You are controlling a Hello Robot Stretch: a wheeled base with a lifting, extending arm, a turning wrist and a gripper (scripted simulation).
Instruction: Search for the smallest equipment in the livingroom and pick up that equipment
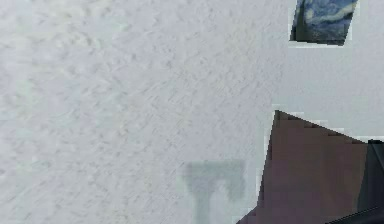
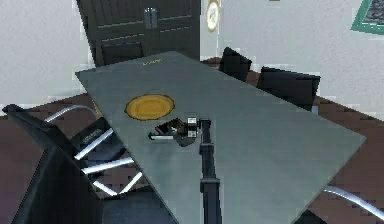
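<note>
Looking ahead, I face a white wall (image 1: 120,90) with a blue painting (image 1: 324,21) high at the forward view's right, and a wedge of dark floor (image 1: 310,170) low on that same side; the arm side view adds a long grey table (image 2: 270,130), with black chairs (image 2: 288,86) along its far side and another black chair (image 2: 45,140) on the near side at that view's left; a dark cabinet (image 2: 140,30) stands beyond the table's far end; my arm (image 2: 208,175) rises from the bottom edge across the tabletop, and my gripper (image 2: 165,133) sits just left of the two white squares (image 2: 188,126), with the grey surface behind it; a flat yellow disc (image 2: 150,105) lies on the table near the gripper, a little farther out and apart from it; at the gripper's far end I see small pale and dark marks, too small to name; I cannot pick out the equipment among them, nor tell whether my gripper holds anything.
</note>
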